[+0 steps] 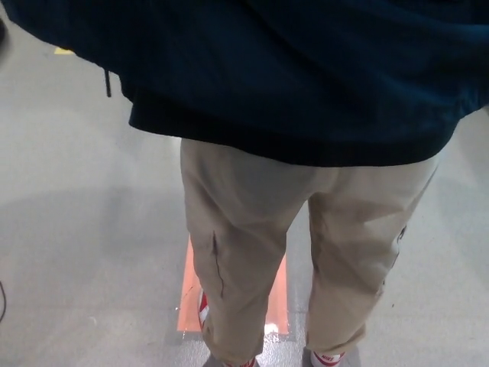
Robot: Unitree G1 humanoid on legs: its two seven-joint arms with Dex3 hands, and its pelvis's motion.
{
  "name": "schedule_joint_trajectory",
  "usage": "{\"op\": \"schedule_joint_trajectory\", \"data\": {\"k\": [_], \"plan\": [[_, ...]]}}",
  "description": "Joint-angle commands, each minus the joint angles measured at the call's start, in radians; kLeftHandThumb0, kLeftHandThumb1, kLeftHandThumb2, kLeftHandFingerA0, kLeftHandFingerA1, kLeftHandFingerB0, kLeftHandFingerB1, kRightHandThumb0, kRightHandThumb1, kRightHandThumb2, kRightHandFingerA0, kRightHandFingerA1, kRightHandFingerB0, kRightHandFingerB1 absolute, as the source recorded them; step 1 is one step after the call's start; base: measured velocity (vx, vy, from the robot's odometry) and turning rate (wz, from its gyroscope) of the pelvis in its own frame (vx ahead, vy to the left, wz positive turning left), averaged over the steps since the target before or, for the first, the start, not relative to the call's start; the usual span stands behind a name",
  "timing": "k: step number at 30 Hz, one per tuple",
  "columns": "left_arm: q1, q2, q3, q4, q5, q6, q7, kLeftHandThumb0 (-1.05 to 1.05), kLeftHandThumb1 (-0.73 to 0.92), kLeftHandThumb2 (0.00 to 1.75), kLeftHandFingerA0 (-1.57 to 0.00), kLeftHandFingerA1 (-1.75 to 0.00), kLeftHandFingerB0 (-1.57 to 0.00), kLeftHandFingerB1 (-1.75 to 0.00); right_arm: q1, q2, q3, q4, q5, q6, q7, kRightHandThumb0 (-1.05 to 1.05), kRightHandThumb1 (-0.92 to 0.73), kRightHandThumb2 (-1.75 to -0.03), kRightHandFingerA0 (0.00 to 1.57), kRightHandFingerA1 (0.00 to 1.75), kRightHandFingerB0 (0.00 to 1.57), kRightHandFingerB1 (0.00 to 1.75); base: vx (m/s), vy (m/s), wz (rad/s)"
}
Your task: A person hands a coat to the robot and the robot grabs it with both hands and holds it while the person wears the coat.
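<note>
Dark navy coat (290, 69) fills the top.
Its ribbed hem hangs over khaki trousers (252, 229); neither hand shows.

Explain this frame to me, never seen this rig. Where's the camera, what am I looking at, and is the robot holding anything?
The picture comes from a camera on the head of a humanoid robot, looking down at what stands before it. No robot hand shows in this view, neither left nor right, so the picture cannot tell you whether the robot holds anything.

What fills the top is a dark navy coat, its ribbed hem running across the frame. Below it are a person's legs in beige trousers, standing very close to the camera. Red and white shoes peek out at the bottom edge.

Underfoot is a grey floor with an orange rectangular marking partly hidden behind the legs. A thin dark cord dangles from the coat at the left.
</note>
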Motion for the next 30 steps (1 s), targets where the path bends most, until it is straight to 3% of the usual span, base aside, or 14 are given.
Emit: {"op": "schedule_joint_trajectory", "data": {"k": [1,2,3,4,7,8,9,10,11,12,13,27,28,30], "plan": [[0.429,-0.185,-0.085,-0.077,0.198,-0.025,0.238,-0.85,0.77,1.13,0.0,-0.26,-0.05,-0.22,0.385,0.153,0.134,0.058,-0.209,-0.183,-0.255,-0.69,-0.87,-0.68,0.02,0.22,0.02,0.21,0.0,0.0,0.0],[0.442,-0.19,-0.103,-0.064,0.205,-0.014,0.234,-0.89,0.79,1.13,-0.02,-0.26,-0.08,-0.25,0.392,0.154,0.149,0.087,-0.21,-0.184,-0.256,-0.72,-0.71,-1.07,0.0,0.26,0.0,0.23,0.0,0.0,0.0],[0.457,-0.192,-0.125,-0.041,0.21,-0.006,0.226,-0.82,0.74,1.12,-0.01,-0.3,-0.09,-0.29,0.401,0.155,0.167,0.117,-0.224,-0.175,-0.263,-0.72,-0.7,-1.06,0.0,0.27,0.01,0.24,0.0,0.0,0.0],[0.472,-0.192,-0.143,-0.017,0.216,-0.009,0.233,-0.8,0.9,0.68,-0.04,-0.29,-0.14,-0.24,0.412,0.153,0.182,0.143,-0.237,-0.174,-0.273,-0.72,-0.7,-1.05,0.0,0.29,0.01,0.24,0.0,0.0,0.0],[0.489,-0.183,-0.221,0.117,0.256,0.004,0.273,-0.79,0.7,1.01,-0.05,-0.4,-0.11,-0.37,0.443,0.129,0.234,0.246,-0.285,-0.139,-0.285,-0.72,-0.72,-1.07,0.0,0.27,0.0,0.22,0.0,0.0,0.0],[0.49,-0.175,-0.239,0.138,0.266,0.015,0.265,-0.78,0.71,1.01,-0.06,-0.42,-0.1,-0.36,0.45,0.122,0.245,0.258,-0.3,-0.121,-0.29,-0.68,-0.89,-0.66,0.01,0.28,0.0,0.24,0.0,0.0,0.0],[0.482,-0.163,-0.261,0.168,0.279,0.03,0.256,-0.8,0.72,1.06,-0.07,-0.44,-0.14,-0.44,0.451,0.116,0.258,0.277,-0.316,-0.097,-0.296,-0.73,-0.72,-1.05,0.0,0.27,0.03,0.23,0.0,0.0,0.0],[0.47,-0.153,-0.275,0.19,0.286,0.038,0.256,-0.8,0.72,1.06,-0.07,-0.44,-0.14,-0.44,0.446,0.112,0.266,0.292,-0.326,-0.081,-0.302,-0.73,-0.72,-1.05,0.0,0.27,0.03,0.23,0.0,0.0,0.0],[0.441,-0.145,-0.301,0.242,0.286,0.043,0.252,-0.36,0.51,1.09,-0.02,-0.49,0.0,-0.46,0.431,0.112,0.278,0.322,-0.328,-0.057,-0.303,-0.77,-0.71,-1.03,0.01,0.26,0.07,0.22,0.0,0.0,0.0],[0.427,-0.14,-0.317,0.268,0.283,0.051,0.235,-0.36,0.5,1.09,-0.02,-0.48,0.0,-0.46,0.419,0.113,0.287,0.346,-0.326,-0.05,-0.305,-0.77,-0.69,-1.0,0.01,0.29,0.09,0.27,0.0,0.0,0.0],[0.417,-0.135,-0.342,0.305,0.277,0.06,0.218,-0.76,0.89,0.67,-0.22,-0.32,-0.25,-0.29,0.407,0.108,0.302,0.391,-0.323,-0.049,-0.312,-0.76,-0.66,-0.98,0.01,0.33,0.1,0.31,0.0,0.0,0.0],[0.119,-0.106,-0.604,0.844,0.296,0.188,0.172,-0.72,0.87,0.67,-0.26,-0.31,-0.22,-0.28,0.219,0.044,0.433,0.761,-0.28,0.088,-0.137,-0.62,-0.55,-0.89,0.0,0.32,0.05,0.29,0.0,0.0,0.0],[0.095,-0.108,-0.616,0.881,0.284,0.186,0.159,-0.71,0.87,0.66,-0.26,-0.31,-0.22,-0.28,0.203,0.04,0.443,0.776,-0.284,0.101,-0.13,-0.56,-0.72,-0.66,0.08,0.25,0.08,0.22,0.0,0.0,0.0],[0.052,-0.108,-0.649,0.979,0.274,0.173,0.152,-0.71,0.88,0.67,-0.28,-0.32,-0.25,-0.29,0.185,0.045,0.468,0.794,-0.293,0.172,-0.081,-0.5,-0.68,-0.64,0.07,0.23,0.08,0.24,0.0,0.0,0.0]]}}
